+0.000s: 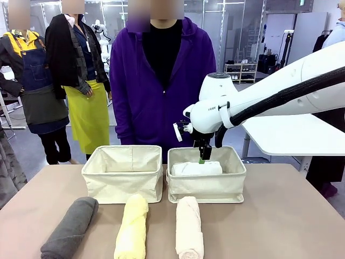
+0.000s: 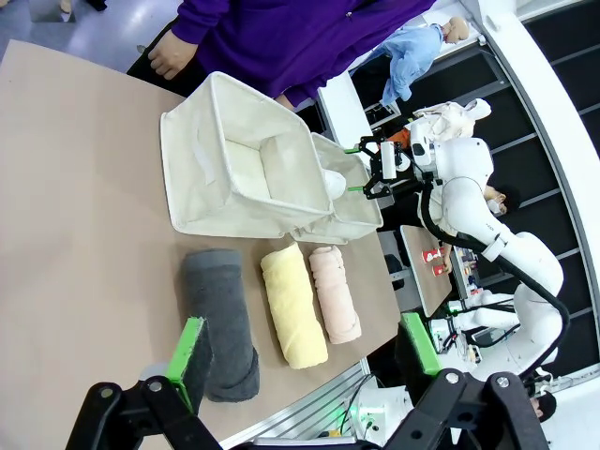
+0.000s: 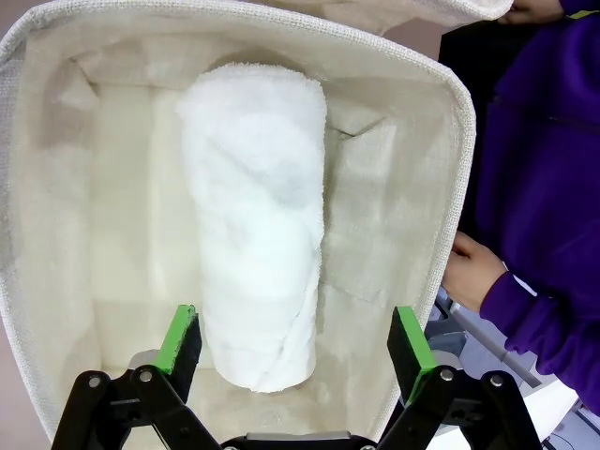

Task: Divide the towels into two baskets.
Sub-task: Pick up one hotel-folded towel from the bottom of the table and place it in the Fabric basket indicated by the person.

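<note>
- Right pincer (image 3: 293, 339): spread wide and holding nothing. It hangs just above the white towel (image 3: 253, 216), with one green pad on either side of the roll.
- White towel: a plush terry roll, thick and loosely wound. It lies flat in the right basket (image 1: 206, 189) with its long axis parallel to the far edge of the worktop (image 1: 280, 216).
- Right basket and left basket (image 1: 121, 181): alike, rectangular, cream canvas with soft slack sides. They stand just beside each other toward the far edge. The left one looks empty.
- Dark grey towel (image 1: 70, 227), pale yellow towel (image 1: 132, 226), pale peach towel (image 1: 189, 226): soft cloth rolls in a row along the near edge. Their long axes run near to far, and the grey one slants toward the left edge.
- Left pincer (image 2: 305, 345): spread and empty, above the near edge. The grey roll lies beneath one pad and the yellow roll sits closer to the midline. The opening spans across the rolls' long axes.
- Judgement: your left arm is the nearer one to the row. Take a roll at mid-length, as these towels will squash and may unwind.
</note>
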Available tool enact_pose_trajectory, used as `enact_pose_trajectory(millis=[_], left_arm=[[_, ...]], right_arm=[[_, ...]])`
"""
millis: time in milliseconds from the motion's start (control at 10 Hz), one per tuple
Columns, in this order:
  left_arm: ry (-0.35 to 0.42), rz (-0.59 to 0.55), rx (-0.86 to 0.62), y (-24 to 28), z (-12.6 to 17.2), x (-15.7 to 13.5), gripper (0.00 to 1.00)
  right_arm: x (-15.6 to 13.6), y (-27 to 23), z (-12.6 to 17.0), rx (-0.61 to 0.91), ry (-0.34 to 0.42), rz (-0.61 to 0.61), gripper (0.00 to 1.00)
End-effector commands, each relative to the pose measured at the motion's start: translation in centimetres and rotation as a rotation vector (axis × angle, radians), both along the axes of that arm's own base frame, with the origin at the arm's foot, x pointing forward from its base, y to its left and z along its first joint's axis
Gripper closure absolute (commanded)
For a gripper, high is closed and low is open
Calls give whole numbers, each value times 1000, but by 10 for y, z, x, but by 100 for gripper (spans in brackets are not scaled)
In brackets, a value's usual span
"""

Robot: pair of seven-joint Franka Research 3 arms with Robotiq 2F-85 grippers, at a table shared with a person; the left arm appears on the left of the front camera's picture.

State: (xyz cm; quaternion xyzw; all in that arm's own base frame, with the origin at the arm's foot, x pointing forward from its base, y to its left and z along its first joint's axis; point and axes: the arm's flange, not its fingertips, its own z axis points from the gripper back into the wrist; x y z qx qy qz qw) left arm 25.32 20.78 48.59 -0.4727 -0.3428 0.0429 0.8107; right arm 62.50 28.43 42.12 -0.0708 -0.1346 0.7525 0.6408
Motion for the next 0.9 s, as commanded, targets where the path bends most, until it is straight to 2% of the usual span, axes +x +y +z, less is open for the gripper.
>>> enact_pose_trajectory(millis=[0,600,800], left_arm=[[-26,-10,-10,2,1,-1,0],[-26,-10,-10,2,1,-1,0],[-26,-10,-10,2,1,-1,0]], right_arm=[[0,1,0,-4,2,2,0],[0,0,0,0,0,0,0],[-29,-17,41,-14,29,-104,0]])
